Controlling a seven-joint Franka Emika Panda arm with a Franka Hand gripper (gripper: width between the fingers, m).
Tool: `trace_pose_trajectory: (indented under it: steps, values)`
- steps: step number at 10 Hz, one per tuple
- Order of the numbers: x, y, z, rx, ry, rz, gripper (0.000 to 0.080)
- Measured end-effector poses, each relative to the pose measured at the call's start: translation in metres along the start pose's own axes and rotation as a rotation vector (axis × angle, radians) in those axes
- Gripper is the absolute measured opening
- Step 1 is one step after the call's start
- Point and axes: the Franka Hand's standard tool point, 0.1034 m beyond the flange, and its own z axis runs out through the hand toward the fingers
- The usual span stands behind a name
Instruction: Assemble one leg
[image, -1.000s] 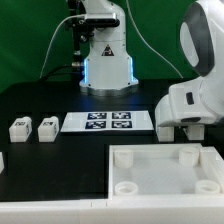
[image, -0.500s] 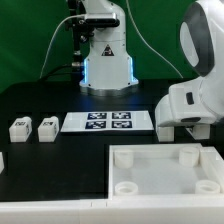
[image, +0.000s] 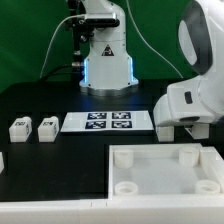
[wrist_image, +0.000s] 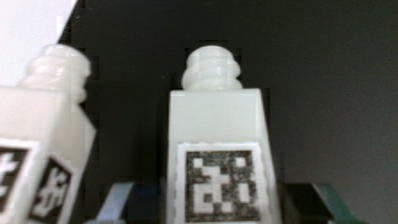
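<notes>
A leg sits between the pincer's dark fingers against the black bench, tag towards the wrist camera, with a second leg just beside it, and the blurred, cropped fingertips have the first leg grasped

My bulky white wrist housing low over the black table, flat white marker board just beside it, large white socketed tray close by, two small white tagged blocks close together, beyond the board's far end.
</notes>
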Motion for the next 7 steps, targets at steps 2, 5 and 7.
trace_pose_trajectory:
  steps: [2, 5, 7]
  values:
    - [-0.004, 0.008, -0.03, 0.012, 0.042, -0.037, 0.029]
    - [-0.014, 0.024, -0.103, 0.025, 0.243, -0.092, 0.029]
    - [-0.038, 0.033, -0.129, 0.01, 0.42, -0.09, 0.029]
